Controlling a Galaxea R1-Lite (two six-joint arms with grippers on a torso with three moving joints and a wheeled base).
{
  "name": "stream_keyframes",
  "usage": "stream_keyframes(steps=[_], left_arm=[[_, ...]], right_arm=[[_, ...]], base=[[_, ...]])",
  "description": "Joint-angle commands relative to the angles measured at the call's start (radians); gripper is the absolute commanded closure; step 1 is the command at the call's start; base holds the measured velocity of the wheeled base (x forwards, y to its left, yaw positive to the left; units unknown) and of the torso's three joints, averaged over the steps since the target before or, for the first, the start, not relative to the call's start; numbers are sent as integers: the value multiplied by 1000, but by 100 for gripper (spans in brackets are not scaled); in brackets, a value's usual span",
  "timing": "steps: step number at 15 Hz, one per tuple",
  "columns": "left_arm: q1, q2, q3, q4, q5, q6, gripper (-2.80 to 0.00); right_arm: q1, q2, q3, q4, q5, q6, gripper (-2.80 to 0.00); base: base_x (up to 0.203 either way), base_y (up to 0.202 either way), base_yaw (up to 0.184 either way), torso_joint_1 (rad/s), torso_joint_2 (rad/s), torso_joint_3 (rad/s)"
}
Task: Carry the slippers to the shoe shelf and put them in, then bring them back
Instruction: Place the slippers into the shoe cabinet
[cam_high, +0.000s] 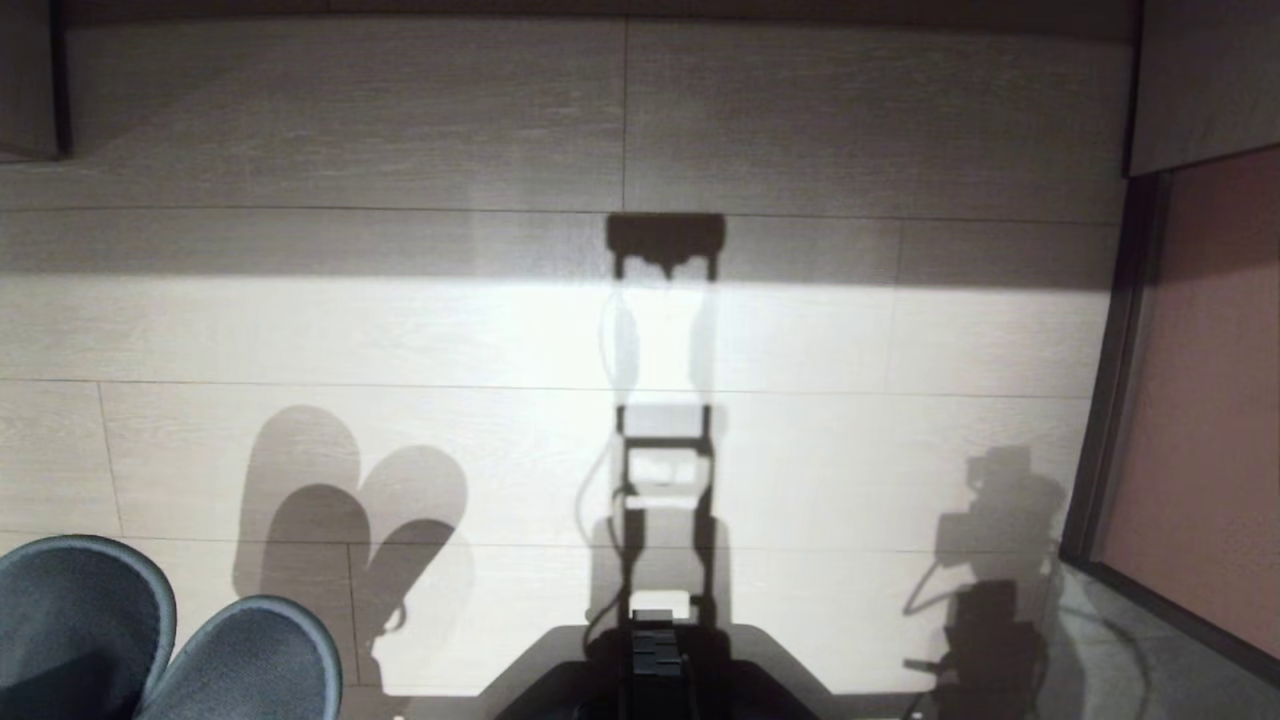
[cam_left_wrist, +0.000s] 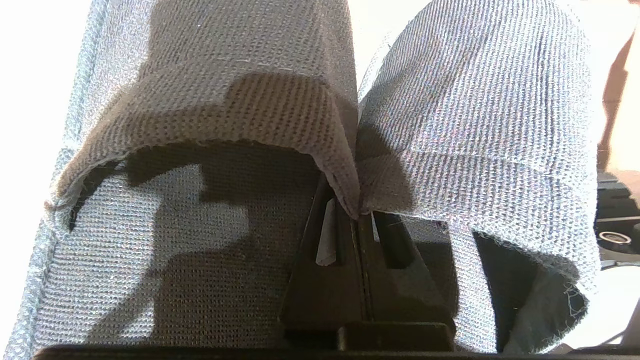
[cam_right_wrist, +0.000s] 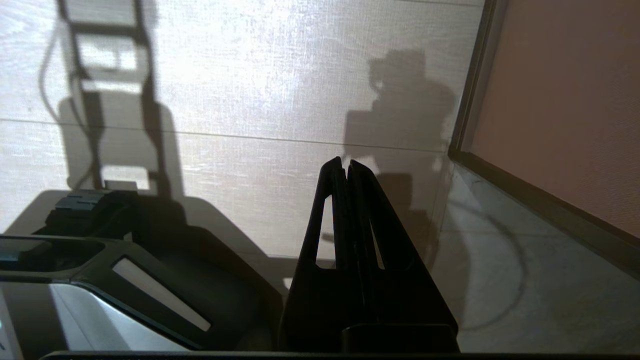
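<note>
The two slippers (cam_high: 80, 610), greyish-blue in this light, hang toes-forward at the lower left of the head view, above the floor. In the left wrist view my left gripper (cam_left_wrist: 357, 212) is shut on the slippers (cam_left_wrist: 210, 100), pinching the inner edges of both fabric uppers together between its black fingers (cam_left_wrist: 325, 280). The second slipper (cam_left_wrist: 475, 100) hangs beside the first. My right gripper (cam_right_wrist: 345, 162) is shut with nothing in it, held well above the floor on the right side. The shoe shelf is out of view.
Pale wood-grain floor (cam_high: 400, 330) stretches ahead, with the robot's shadow across it. A dark frame and a reddish-brown panel (cam_high: 1200, 400) stand at the right. Grey panels show at the top left (cam_high: 28, 80) and top right (cam_high: 1205, 80). My base (cam_high: 655, 670) sits at the bottom centre.
</note>
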Motion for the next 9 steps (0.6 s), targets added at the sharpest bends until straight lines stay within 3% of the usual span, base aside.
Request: stream_keyframes(steps=[1, 9], left_arm=[[0, 3, 0, 0, 0, 0, 0], [0, 3, 0, 1, 0, -1, 0]], right_arm=[[-1, -2, 0, 0, 1, 0, 0], [-1, -2, 0, 0, 1, 0, 0]], base=[[0, 0, 0, 2, 7, 198], [0, 0, 0, 1, 2, 202]])
